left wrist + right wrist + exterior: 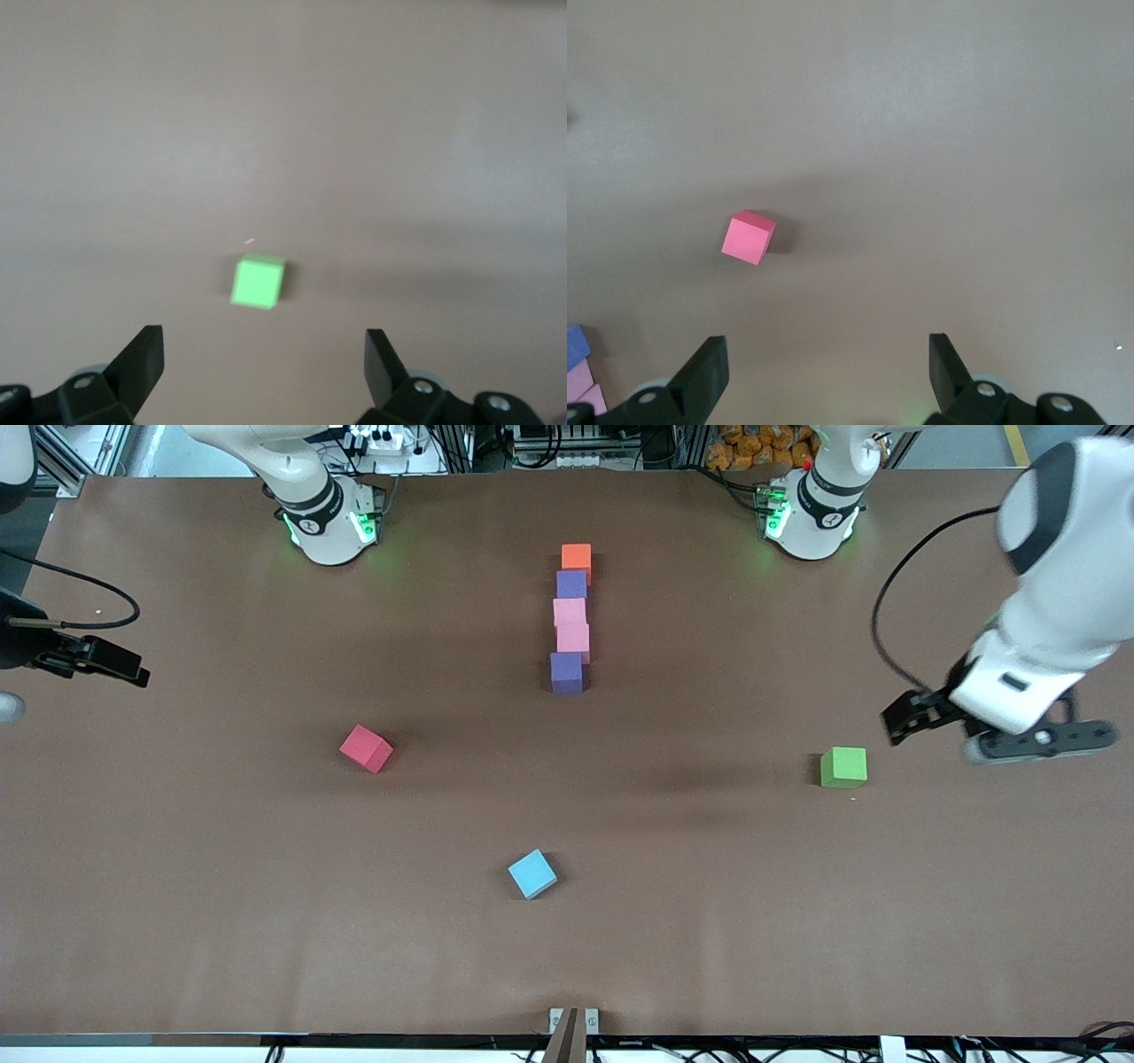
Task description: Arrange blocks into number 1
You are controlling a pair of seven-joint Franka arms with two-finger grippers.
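Five blocks lie in one line down the middle of the table, touching or nearly so. Farthest from the front camera is the orange block, then a purple block, two light pink blocks, and nearest a second purple block. My left gripper hangs open and empty over bare table at the left arm's end. My right gripper hangs open and empty over the right arm's end. The line's purple and pink blocks show at the edge of the right wrist view.
A red cube lies turned askew toward the right arm's end. A green cube sits near the left gripper. A light blue cube lies nearer the front camera than the line. Brown tabletop spreads around them.
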